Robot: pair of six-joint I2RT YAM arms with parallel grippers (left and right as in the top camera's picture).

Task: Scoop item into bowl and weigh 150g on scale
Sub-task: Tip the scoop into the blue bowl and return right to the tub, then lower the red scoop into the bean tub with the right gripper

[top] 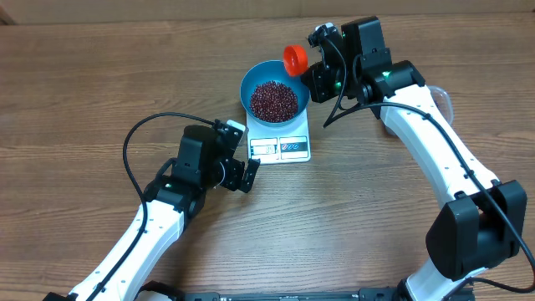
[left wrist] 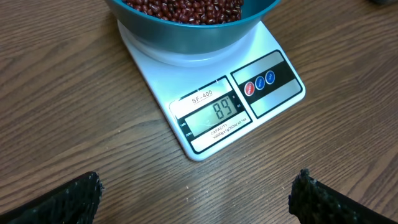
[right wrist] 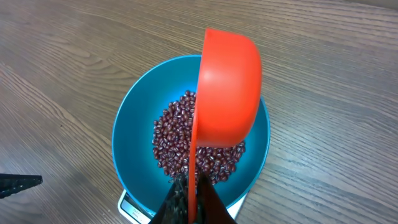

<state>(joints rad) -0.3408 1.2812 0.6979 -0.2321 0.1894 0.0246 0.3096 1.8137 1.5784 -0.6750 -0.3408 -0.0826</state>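
Weighing on a wooden table (top: pixel 100 75): white scale (top: pixel 280 148), with a blue bowl (top: pixel 245 90) set on its platform, covering the far part and leaving the panel bare. Holds a loose heap of dark red beans (top: pixel 274 100) across the bowl's bottom, well below the rim. Reads 89 on the display (left wrist: pixel 217 115), beside three round buttons (left wrist: pixel 259 83), one red and two blue. Clamps the thin handle of an orange-red scoop (right wrist: pixel 227 93) between the clenched fingers of the right gripper (right wrist: pixel 189 199). Hangs the scoop above the bowl's far rim, tipped on its side, rounded back toward the wrist camera. Shows the left gripper (left wrist: pixel 196 199) low, just in front of the scale's panel edge, fingers (left wrist: pixel 68 199) spread wide, grasping nothing, touching neither scale nor bowl.
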